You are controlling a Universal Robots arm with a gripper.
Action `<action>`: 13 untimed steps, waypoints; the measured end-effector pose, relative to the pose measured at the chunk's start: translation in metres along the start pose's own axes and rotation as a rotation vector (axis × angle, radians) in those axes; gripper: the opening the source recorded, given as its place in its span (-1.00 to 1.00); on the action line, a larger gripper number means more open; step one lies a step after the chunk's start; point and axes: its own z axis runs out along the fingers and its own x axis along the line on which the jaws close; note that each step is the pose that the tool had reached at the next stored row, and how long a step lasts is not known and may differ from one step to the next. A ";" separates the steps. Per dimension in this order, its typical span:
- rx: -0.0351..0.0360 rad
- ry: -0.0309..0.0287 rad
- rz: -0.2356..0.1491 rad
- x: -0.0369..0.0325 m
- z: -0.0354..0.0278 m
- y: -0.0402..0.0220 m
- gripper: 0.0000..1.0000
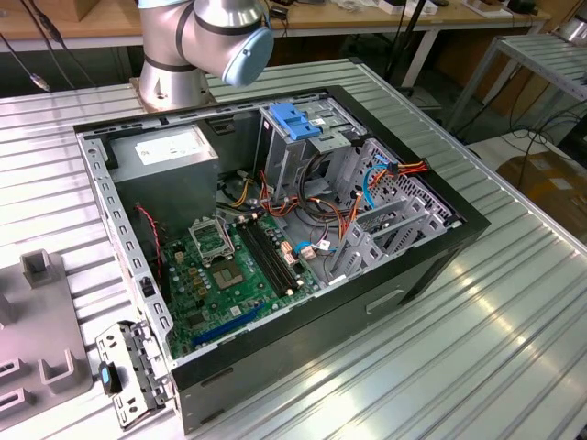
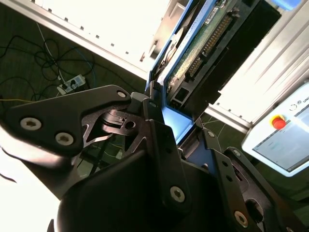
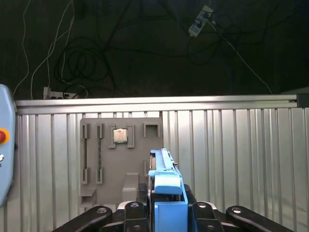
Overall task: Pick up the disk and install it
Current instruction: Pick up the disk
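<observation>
A ribbed metal worktop [image 1: 514, 348] carries an open computer case [image 1: 275, 357], with dark floor and loose cables beyond its edge. In the first wrist view we see the claw [image 3: 167, 211] clenched on the disk [image 3: 166, 186], which stands on edge between its fingers over the worktop, near a grey fixture plate [image 3: 120, 164] that holds a small chip [image 3: 119, 136]. We judge the disk stiff and dense for its bulk, a metal slab that will not flex but would suffer from a knock. Its smooth faces could slide in a loose grip, so the sound hold is across the long sides with the blue plastic rails, clear of the connectors. The second wrist view adds what the first does not: the disk's bare green circuit board [image 2: 203, 43] and its connector pins, exposed and fragile, with the claw's black linkage closed round the lower end and a control pendant [image 2: 285, 135] off to one side. The exterior view alone gives us the case interior, with the metal cage with a blue top [image 1: 298, 124] beside the grey box with a white sticker [image 1: 170, 156].
</observation>
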 end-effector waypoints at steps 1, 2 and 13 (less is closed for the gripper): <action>0.0000 0.0000 0.000 0.0000 0.0000 -0.0008 -0.25; 0.0000 0.0000 0.000 0.0000 0.0000 -0.0015 -0.25; 0.0000 0.0000 0.000 -0.0003 -0.0004 -0.0143 -0.25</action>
